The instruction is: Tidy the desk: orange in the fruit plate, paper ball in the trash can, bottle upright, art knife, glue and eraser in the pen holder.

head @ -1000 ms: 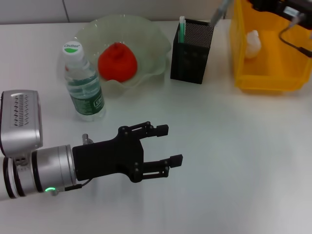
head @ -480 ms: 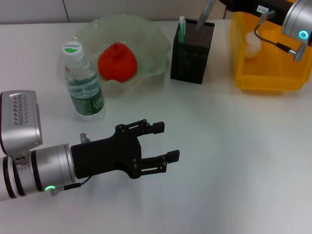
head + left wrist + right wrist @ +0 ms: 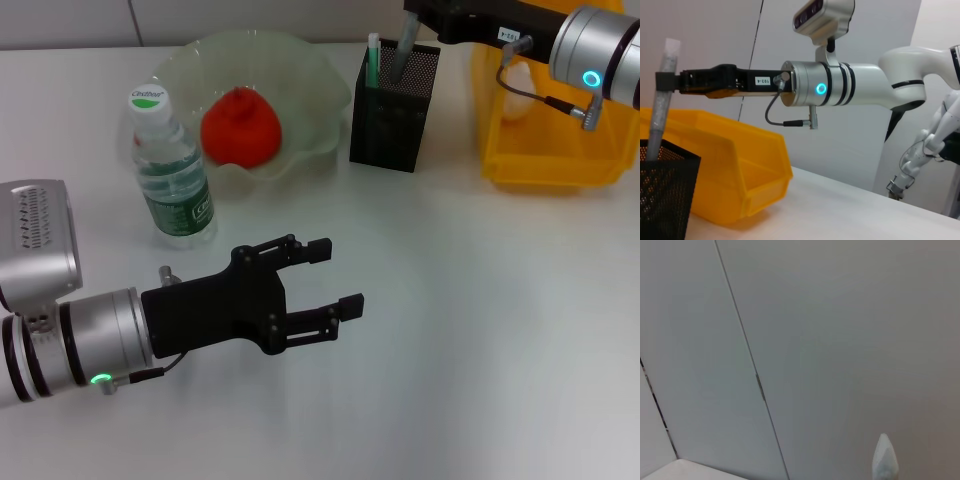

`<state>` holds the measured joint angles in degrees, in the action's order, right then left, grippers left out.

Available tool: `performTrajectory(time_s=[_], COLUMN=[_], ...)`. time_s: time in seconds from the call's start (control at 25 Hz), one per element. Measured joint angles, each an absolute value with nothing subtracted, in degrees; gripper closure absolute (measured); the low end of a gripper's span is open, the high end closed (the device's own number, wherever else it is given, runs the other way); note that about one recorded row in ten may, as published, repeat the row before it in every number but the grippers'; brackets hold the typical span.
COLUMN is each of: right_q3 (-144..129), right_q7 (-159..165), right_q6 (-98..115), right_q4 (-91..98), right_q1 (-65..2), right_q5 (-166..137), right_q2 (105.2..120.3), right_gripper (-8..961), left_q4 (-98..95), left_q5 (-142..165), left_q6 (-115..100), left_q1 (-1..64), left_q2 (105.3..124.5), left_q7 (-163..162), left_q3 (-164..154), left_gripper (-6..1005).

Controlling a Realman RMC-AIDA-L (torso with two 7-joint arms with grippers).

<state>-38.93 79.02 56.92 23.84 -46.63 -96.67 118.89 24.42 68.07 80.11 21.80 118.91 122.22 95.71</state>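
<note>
Evidently the right claw (image 3: 412, 22) pinched a stiff, light grey stick (image 3: 403, 55) near its top, lowering it into the pen holder (image 3: 392, 105); the left claw (image 3: 330, 285) hovered spread.

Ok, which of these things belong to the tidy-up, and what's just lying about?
Job: orange, fruit plate, bottle, pen holder, green-white stick in it, trash can, paper ball, grey tool in right gripper.
Lying about: nothing else seen; left gripper hovers open.

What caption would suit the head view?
Right gripper lowers a grey stick into the pen holder; left gripper waits open.
</note>
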Motion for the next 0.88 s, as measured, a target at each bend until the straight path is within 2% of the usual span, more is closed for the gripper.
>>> performTrajectory(time_s=[0.52,0.68,0.8,0.84,0.88], right_q3=[-38.30,-38.26,-38.24,-38.24,-38.24], right_q7=[78.95,78.57,78.61,79.84,79.84], right_q6=[59.83,65.90,75.67,83.16,83.16], right_q4=[25.41,27.03,28.39,28.78,28.78], right_q1=[-44.12,-41.28,-37.64,-35.06,-35.06], right_q5=[-95.88,-90.00,-83.82,-81.77,-81.77], right_q2=[118.94,118.99,118.32,117.46,117.46], right_gripper=[559,488,434,393,351], left_q4=[24.43,24.44,24.44,24.43,24.44], left_q5=[67.66,67.66,67.66,67.66,67.66], left_q6=[80.04,80.30,81.16,81.67,82.21], left_q1=[21.88,21.89,21.88,21.81,21.76], left_q2=[118.69,118.62,118.57,118.56,118.56], left_q7=[121.83,121.08,120.33,120.26,120.25], left_q3=[96.34,96.38,96.37,96.35,96.33], left_gripper=[215,215,215,215,215])
